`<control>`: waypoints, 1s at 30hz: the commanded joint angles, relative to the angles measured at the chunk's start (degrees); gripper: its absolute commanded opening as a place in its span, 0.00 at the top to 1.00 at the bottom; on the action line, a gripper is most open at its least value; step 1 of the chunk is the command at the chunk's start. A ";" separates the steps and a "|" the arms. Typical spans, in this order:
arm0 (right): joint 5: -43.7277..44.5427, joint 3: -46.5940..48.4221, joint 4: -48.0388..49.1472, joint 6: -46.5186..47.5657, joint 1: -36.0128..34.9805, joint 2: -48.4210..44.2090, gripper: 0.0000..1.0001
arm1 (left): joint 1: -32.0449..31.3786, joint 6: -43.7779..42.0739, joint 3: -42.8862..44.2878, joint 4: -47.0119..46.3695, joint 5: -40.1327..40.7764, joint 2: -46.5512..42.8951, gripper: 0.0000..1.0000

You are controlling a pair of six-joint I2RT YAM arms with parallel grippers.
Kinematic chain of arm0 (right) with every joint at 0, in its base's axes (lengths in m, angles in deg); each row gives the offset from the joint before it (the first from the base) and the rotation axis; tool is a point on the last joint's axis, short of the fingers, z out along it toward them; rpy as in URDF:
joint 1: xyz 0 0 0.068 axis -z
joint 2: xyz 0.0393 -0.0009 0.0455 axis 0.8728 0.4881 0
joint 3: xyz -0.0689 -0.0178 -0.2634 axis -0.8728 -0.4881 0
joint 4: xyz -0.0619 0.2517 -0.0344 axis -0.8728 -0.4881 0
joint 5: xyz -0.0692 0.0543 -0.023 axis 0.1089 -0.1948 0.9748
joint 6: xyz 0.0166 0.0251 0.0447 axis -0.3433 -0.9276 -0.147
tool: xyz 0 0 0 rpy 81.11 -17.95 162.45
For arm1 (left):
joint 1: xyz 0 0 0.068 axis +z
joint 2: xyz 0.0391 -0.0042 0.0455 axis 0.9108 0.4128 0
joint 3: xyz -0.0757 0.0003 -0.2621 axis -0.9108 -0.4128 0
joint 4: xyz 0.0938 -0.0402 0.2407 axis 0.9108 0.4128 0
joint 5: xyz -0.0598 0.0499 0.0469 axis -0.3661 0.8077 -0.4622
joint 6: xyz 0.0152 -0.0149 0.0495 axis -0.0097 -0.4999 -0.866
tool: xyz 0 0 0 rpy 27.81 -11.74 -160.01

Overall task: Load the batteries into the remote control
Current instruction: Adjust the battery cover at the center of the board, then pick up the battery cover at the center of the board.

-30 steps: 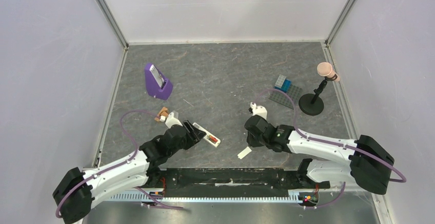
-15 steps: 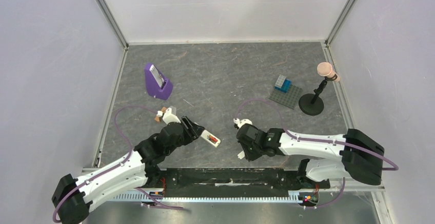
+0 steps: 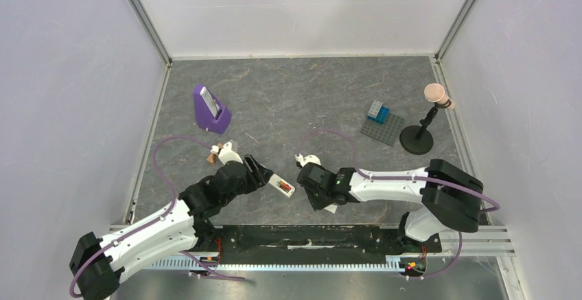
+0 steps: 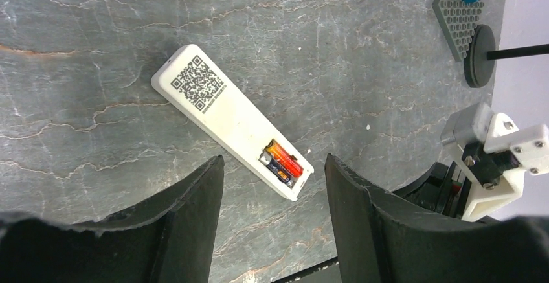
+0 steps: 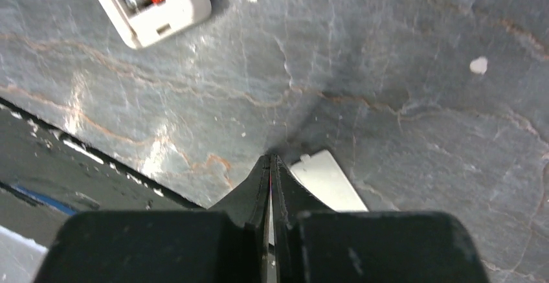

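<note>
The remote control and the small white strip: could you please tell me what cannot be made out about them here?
Remote control: button face lies against the table in every view; only its back shows.
Batteries: markings too small in the left wrist view; cut by the right wrist view's top edge.
White strip: near end hidden behind the right gripper in its wrist view; whether it is pinched cannot be told.

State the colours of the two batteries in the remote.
Batteries: one red-orange, one dark; left wrist view shows best.
</note>
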 commanded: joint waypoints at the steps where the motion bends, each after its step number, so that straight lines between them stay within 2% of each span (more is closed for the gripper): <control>1: 5.86 4.19 -0.81 0.81 0.03 2.91 0.96 | -0.05 -1.05 1.38 0.33 -0.28 -0.19 0.35; 3: 5.22 5.10 -2.70 1.41 0.03 0.81 0.94 | 0.04 -0.91 1.06 0.34 -0.66 -0.40 0.35; 5: 4.72 5.41 -5.24 1.85 0.03 -2.08 0.88 | 0.04 -0.87 0.97 0.66 -0.88 -0.68 0.35; 6: 4.54 5.47 -6.97 2.39 0.00 -3.34 0.83 | 0.04 -0.86 0.93 0.73 -0.99 -0.87 0.35; 10: 4.86 4.41 -13.02 6.20 0.12 -7.36 0.49 | 0.04 -0.82 0.54 0.78 -1.21 -2.00 0.35; 13: 3.28 1.93 -14.90 11.76 0.74 -9.41 0.35 | 0.13 -0.66 0.15 0.51 -1.01 -2.76 0.35; 17: -2.75 0.23 -15.48 21.23 2.52 -8.88 0.31 | 0.13 -0.08 -0.37 -0.05 -0.86 -3.20 0.35; 22: -6.28 1.95 -15.53 29.66 4.73 -6.04 0.32 | 0.15 0.40 -0.74 -0.80 -0.86 -2.95 0.35; 30: -11.57 3.95 -16.20 34.31 4.96 -0.82 0.37 | 0.21 0.29 -0.74 -0.16 -0.68 -3.26 0.35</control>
